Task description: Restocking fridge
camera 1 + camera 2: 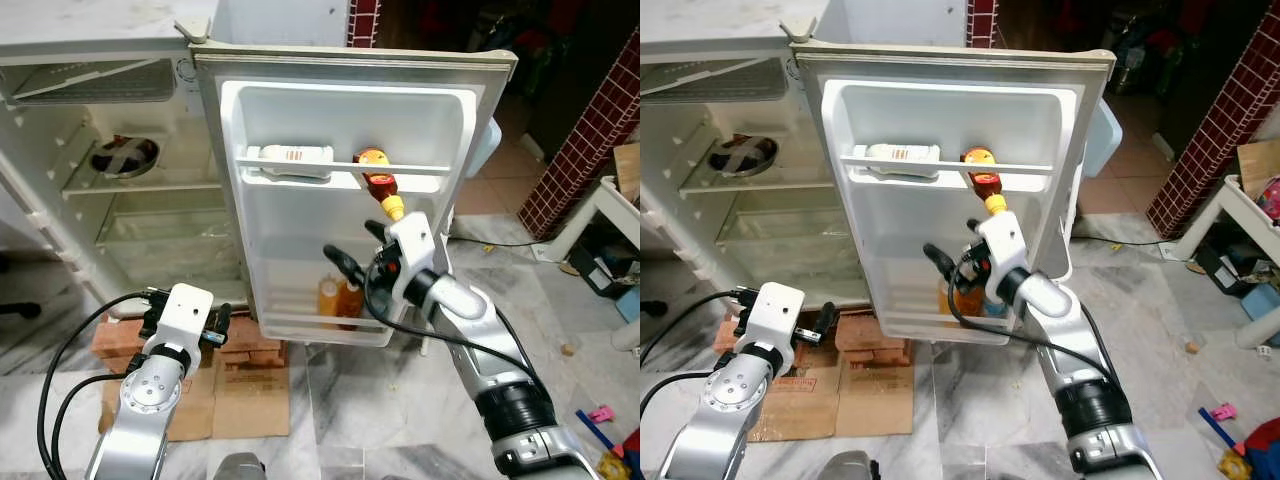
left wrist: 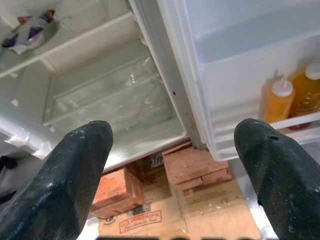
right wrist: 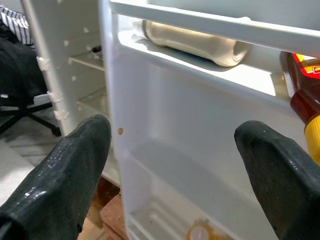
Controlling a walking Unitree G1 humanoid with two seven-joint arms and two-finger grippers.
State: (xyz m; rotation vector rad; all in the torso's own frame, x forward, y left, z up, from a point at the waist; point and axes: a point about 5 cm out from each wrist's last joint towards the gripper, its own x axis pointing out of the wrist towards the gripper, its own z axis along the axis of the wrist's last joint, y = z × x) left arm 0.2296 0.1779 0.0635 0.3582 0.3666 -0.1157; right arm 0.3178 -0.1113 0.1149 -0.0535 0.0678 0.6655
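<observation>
before open fridge door (image 1: 300,250), my right hand (image 1: 362,248) hovers empty, fingers apart. ketchup bottle (image 1: 379,180) just above it on upper door shelf, long axis tilted, cap down toward hand. two orange bottles (image 1: 339,298) below. left hand (image 1: 185,322) low, spread wide, farther off.

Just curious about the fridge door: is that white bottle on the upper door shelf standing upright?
No, the white bottle lies on its side along the upper door shelf, beside a brown bottle hanging cap-down.
</observation>
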